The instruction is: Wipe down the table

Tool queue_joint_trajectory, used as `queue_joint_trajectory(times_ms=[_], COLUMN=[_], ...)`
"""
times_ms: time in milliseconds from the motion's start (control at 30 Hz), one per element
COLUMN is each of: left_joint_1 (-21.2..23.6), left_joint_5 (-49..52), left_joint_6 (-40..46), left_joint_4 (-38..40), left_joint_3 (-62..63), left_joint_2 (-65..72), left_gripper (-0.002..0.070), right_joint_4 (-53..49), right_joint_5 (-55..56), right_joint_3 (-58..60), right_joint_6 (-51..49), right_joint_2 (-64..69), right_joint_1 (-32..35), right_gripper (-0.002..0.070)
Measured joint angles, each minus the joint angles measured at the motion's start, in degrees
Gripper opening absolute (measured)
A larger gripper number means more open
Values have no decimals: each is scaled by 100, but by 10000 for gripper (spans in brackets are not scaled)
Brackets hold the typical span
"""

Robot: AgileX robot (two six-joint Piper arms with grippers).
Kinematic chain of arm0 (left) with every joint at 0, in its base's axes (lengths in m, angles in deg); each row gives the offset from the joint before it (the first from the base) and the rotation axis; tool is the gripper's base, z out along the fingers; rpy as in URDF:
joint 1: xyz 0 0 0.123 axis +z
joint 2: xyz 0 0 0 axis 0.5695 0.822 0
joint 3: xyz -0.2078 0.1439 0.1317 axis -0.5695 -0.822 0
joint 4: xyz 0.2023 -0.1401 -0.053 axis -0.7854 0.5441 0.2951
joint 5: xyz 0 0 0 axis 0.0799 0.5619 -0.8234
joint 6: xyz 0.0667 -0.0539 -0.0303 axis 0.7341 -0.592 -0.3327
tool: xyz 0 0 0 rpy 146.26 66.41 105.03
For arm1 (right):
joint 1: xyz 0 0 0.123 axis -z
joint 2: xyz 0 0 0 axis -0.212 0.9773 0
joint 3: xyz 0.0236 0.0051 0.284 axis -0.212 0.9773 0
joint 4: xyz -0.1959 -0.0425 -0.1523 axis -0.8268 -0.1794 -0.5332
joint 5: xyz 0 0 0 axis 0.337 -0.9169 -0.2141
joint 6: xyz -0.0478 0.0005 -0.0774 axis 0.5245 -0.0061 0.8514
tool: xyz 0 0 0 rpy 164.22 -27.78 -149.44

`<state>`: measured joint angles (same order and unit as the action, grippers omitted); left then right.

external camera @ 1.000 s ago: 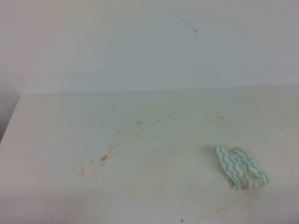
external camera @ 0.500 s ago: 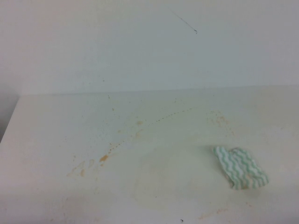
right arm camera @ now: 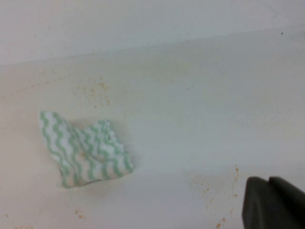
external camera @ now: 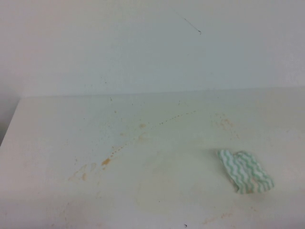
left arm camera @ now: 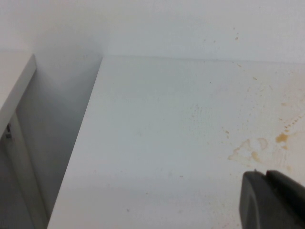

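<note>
Stained white table (external camera: 162, 200) with a wiping cloth (external camera: 245, 171), both grippers empty.
High view: the green-and-white wavy-striped cloth is seen crumpled at the near right, with orange stains (external camera: 106, 161) to its left. Left wrist view: the left gripper (left arm camera: 266, 177) is shown clenched above the table near the stains. Right wrist view: the right gripper (right arm camera: 268, 182) is shown clenched, well apart from the cloth.

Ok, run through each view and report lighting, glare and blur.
High view: flat, washed-out light, soft throughout, stains faint, cloth casting barely any shadow, no end effector visible. Left wrist view: even light, left end effector a dark blurred shape near the stains. Right wrist view: hazy, right end effector dark, blurred, apart from the cloth.
</note>
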<state>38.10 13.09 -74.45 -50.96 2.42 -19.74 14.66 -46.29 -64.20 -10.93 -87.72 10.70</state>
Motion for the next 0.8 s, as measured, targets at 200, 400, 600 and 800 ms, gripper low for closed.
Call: queue_joint_trajectory(times_ms=[200, 400, 600, 800], left_joint_1=[0, 0, 0, 0], left_joint_5=[0, 0, 0, 0], left_joint_6=[0, 0, 0, 0], left_joint_4=[0, 0, 0, 0], left_joint_3=[0, 0, 0, 0], left_joint_2=[0, 0, 0, 0], left_gripper=[-4, -4, -4, -4], right_joint_4=[0, 0, 0, 0], right_joint_5=[0, 0, 0, 0], right_joint_3=[0, 0, 0, 0], right_joint_6=[9, 9, 9, 9], right_joint_2=[0, 0, 0, 0], right_joint_1=[58, 646, 735, 739], right_gripper=[-2, -2, -2, -2])
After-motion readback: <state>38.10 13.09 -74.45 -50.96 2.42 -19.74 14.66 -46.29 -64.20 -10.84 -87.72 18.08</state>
